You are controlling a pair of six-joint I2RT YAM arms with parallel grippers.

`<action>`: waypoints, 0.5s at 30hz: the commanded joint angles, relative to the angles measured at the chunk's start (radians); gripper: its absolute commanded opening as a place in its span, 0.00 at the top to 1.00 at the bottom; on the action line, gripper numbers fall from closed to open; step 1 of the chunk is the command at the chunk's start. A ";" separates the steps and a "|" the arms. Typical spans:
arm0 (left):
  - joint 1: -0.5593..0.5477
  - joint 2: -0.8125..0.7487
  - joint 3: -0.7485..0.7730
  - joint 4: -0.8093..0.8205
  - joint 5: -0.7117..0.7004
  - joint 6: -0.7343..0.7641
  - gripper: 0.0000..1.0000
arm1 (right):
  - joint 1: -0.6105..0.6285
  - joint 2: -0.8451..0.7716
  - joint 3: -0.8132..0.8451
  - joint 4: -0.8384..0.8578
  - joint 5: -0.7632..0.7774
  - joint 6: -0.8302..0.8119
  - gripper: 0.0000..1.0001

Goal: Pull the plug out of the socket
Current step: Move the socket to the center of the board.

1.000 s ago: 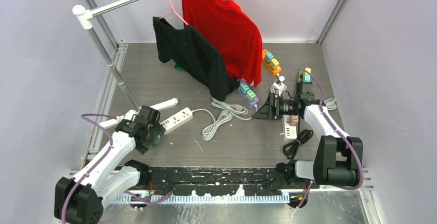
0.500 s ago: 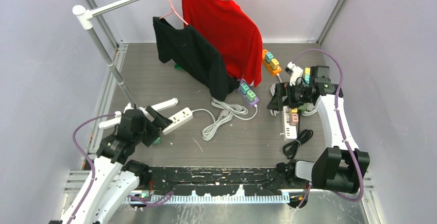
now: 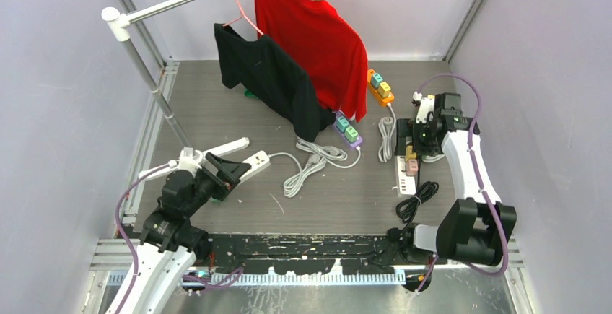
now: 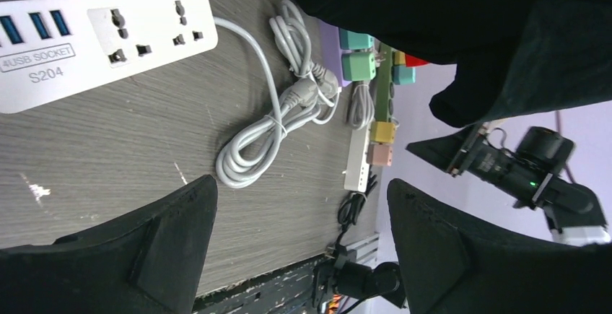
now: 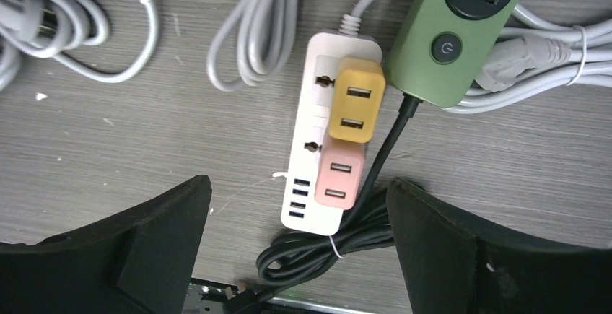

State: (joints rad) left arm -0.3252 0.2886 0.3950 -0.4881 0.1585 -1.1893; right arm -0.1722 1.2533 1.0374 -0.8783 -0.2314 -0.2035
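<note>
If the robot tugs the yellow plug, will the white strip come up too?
Probably a bit: the strip looks like light, stiff plastic, lying loose with nothing pressing it down. It should lift in one piece, not bend. The yellow plug is blocky and flat-sided, so likely easy to pinch, though smooth plastic might slip.

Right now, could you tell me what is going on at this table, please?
Two arms are set to unplug a power strip. The right end effector hangs open above the white strip, and the yellow plug and pink plug are both seated in it. The left end effector is open too, near the left strip, holding nothing. No plug is gripped yet.
</note>
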 commanded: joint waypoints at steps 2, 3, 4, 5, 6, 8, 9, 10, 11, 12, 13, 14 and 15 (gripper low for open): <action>0.005 -0.061 -0.080 0.174 0.059 -0.102 0.13 | 0.020 0.102 -0.014 0.034 0.074 0.031 0.05; 0.006 -0.067 -0.092 0.186 0.061 -0.116 0.13 | 0.026 0.112 -0.025 0.047 0.075 0.038 0.05; 0.006 -0.070 -0.100 0.192 0.063 -0.125 0.13 | 0.032 0.117 -0.037 0.067 0.078 0.047 0.05; 0.006 -0.071 -0.104 0.196 0.065 -0.132 0.13 | 0.039 0.122 -0.050 0.087 0.085 0.052 0.05; 0.006 -0.069 -0.106 0.198 0.066 -0.134 0.13 | 0.048 0.129 -0.062 0.103 0.096 0.055 0.05; 0.006 -0.058 -0.103 0.199 0.075 -0.133 0.13 | 0.062 0.153 -0.076 0.125 0.109 0.060 0.06; 0.006 -0.051 -0.100 0.199 0.081 -0.133 0.13 | 0.068 0.166 -0.080 0.131 0.112 0.062 0.06; 0.006 -0.045 -0.098 0.199 0.086 -0.133 0.13 | 0.075 0.179 -0.085 0.138 0.118 0.064 0.07; 0.006 -0.036 -0.097 0.201 0.091 -0.133 0.13 | 0.083 0.191 -0.085 0.147 0.128 0.065 0.08; 0.006 -0.030 -0.096 0.203 0.098 -0.133 0.13 | 0.089 0.202 -0.087 0.155 0.142 0.067 0.10; 0.006 -0.023 -0.093 0.203 0.106 -0.134 0.13 | 0.093 0.212 -0.089 0.164 0.155 0.069 0.11; 0.006 -0.017 -0.092 0.205 0.111 -0.135 0.13 | 0.095 0.222 -0.090 0.172 0.168 0.071 0.13; 0.005 -0.012 -0.090 0.206 0.115 -0.135 0.13 | 0.095 0.234 -0.090 0.177 0.180 0.073 0.13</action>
State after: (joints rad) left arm -0.3252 0.2569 0.2829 -0.3576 0.2260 -1.3106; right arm -0.0875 1.4639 0.9497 -0.7715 -0.1123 -0.1532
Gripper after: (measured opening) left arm 0.865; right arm 0.884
